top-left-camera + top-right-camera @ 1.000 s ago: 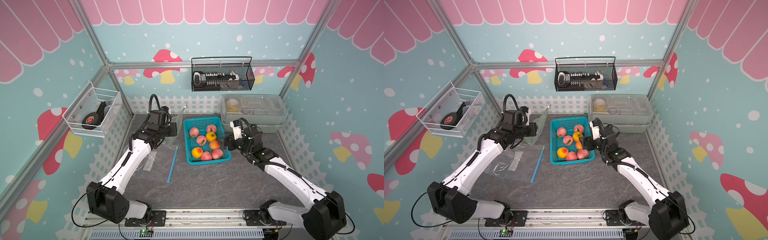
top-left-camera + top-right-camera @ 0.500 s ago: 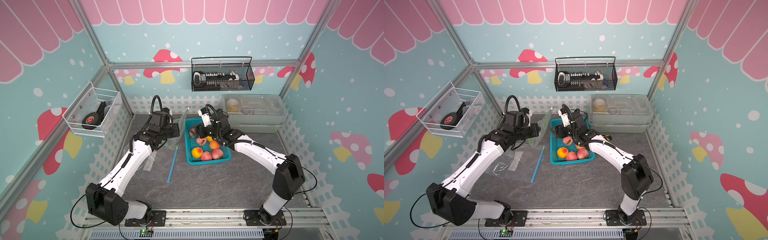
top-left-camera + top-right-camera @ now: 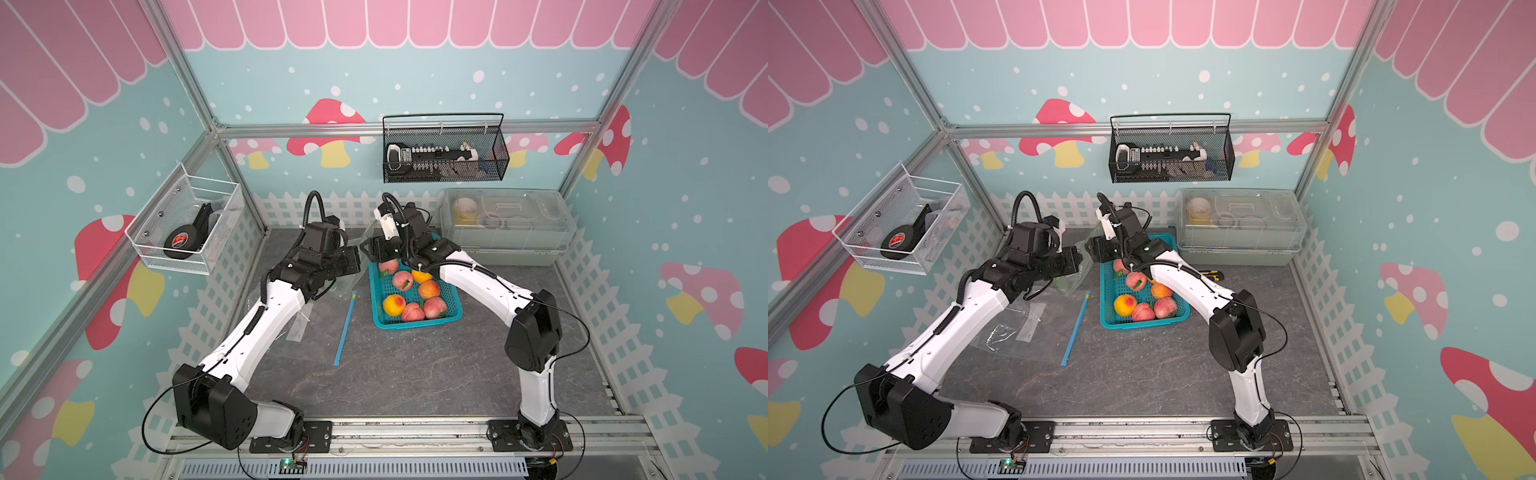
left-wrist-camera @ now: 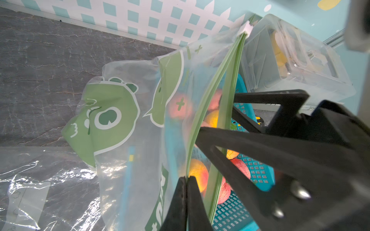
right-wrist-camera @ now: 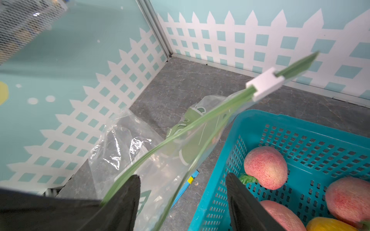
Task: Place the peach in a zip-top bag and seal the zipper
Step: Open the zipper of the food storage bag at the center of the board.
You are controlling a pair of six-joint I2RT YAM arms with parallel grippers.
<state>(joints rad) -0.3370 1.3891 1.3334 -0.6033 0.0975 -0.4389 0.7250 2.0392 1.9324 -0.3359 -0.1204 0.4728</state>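
The zip-top bag (image 4: 124, 112) is clear with green print and a green zipper, and it hangs upright beside the basket. My left gripper (image 4: 187, 178) is shut on one lip of its mouth, as both top views show (image 3: 353, 259) (image 3: 1077, 259). A white slider (image 5: 265, 83) sits at the zipper's far end. My right gripper (image 5: 182, 176) is open at the mouth (image 3: 368, 249), with the other lip running between its fingers. It holds no peach. Several peaches (image 3: 402, 279) (image 5: 266, 168) lie in the teal basket (image 3: 415, 324).
A second clear bag with a blue zipper strip (image 3: 345, 328) lies flat on the table under my left arm. A clear lidded box (image 3: 505, 224) stands at the back right. A black wire basket (image 3: 444, 153) and a white one (image 3: 187, 226) hang on the walls.
My right arm has swung from the basket's right side across to the bag's mouth, and its jaws have narrowed. My left gripper has kept hold of the bag, shifting slightly toward the basket.
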